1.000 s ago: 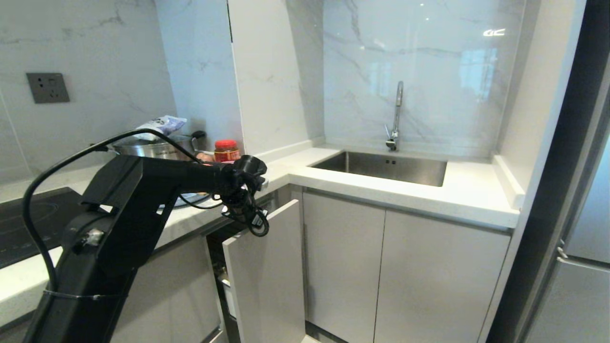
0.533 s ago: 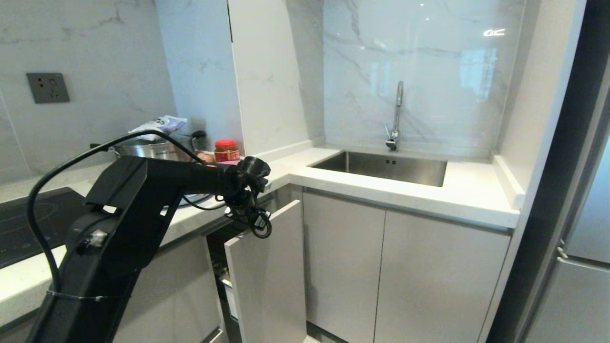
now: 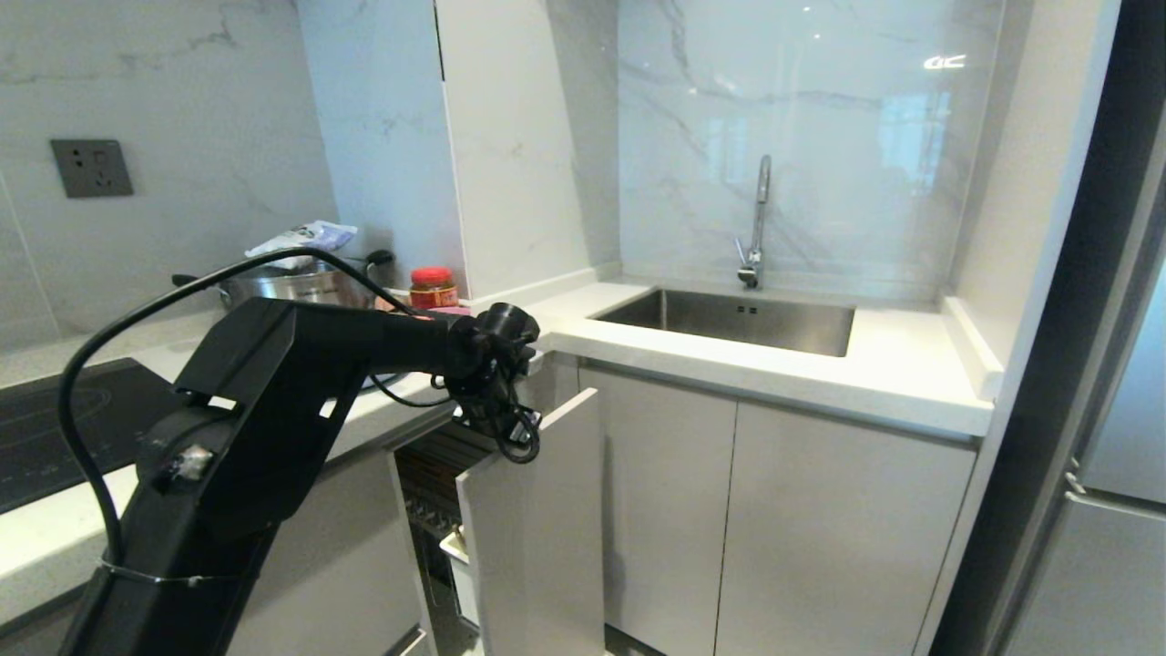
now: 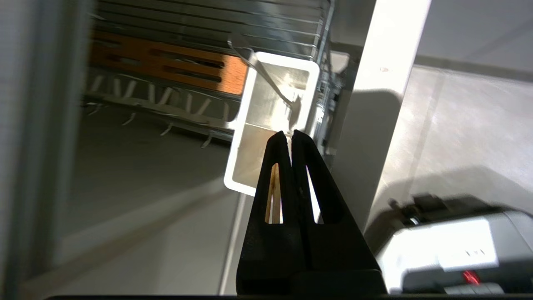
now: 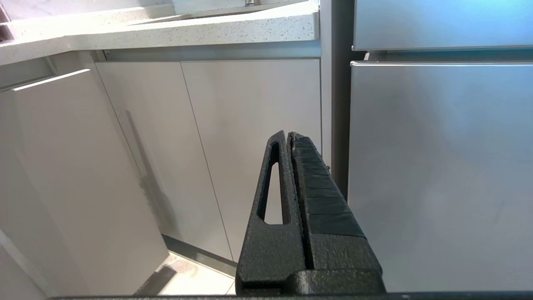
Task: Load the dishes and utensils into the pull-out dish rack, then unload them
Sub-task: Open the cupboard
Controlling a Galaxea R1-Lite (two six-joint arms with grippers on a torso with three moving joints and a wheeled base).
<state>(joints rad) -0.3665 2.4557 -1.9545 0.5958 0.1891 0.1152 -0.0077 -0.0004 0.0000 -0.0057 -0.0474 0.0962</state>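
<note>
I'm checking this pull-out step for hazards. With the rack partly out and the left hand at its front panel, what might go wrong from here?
1. The shut left hand hangs by the front panel's top edge, seemingly with no real grip, so it may slip off.
2. A silver utensil leans loosely in the white cutlery cup; a jerky pull could rattle or tip it.
3. The arm's loose cable dangles at the panel top and could snag.

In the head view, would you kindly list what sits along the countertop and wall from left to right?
Wall socket → steel pot → red-lidded jar → left gripper at the pull-out front → sink → faucet.
</note>
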